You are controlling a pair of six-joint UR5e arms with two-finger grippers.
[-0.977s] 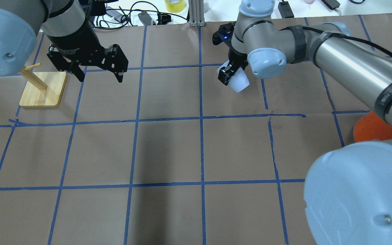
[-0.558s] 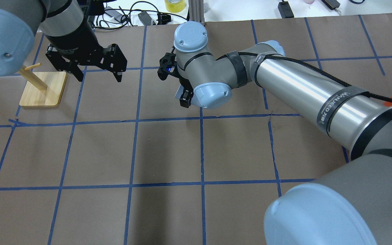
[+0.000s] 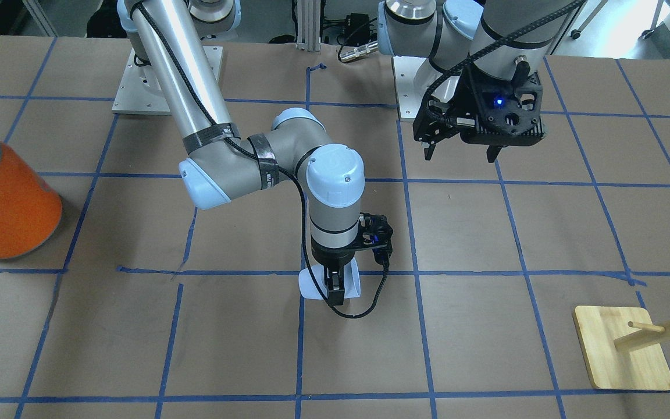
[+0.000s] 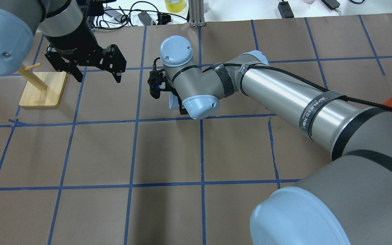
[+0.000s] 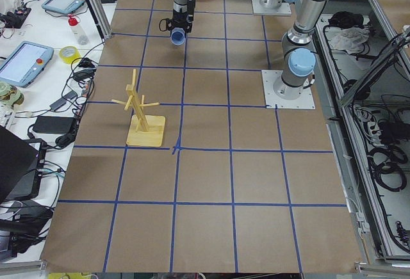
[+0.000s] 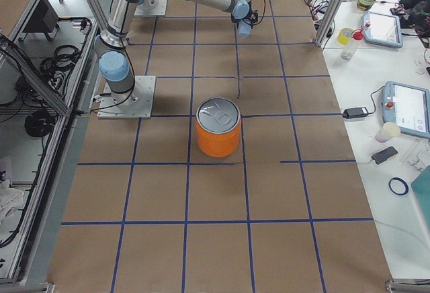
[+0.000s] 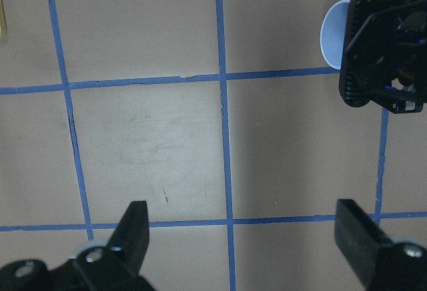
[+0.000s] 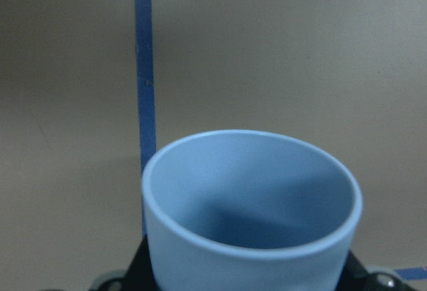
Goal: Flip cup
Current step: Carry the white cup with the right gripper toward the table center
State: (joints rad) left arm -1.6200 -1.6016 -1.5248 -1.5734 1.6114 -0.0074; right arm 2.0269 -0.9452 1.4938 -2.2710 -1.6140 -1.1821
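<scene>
Swinging further to its left, the right gripper [image 3: 334, 286] carries the cup [image 3: 312, 287] over the surface [image 3: 486, 262], fingers clamped on the cup's wall, mouth pointing back toward the wrist. Well off to that gripper's left, the left gripper [image 4: 99, 79] hangs with its fingers spread wide apart.

The cup [image 8: 250, 204] is smooth, matt plastic; the table [image 4: 168, 153] wears matt brown paper gridded with blue tape [image 4: 201, 153]. The orange can [image 6: 218, 132] has a dull-sheened metal lid, the peg stand [image 3: 623, 349] is pale bare wood, and the right arm [image 4: 284, 98] gleams with polished metal tubing.
</scene>
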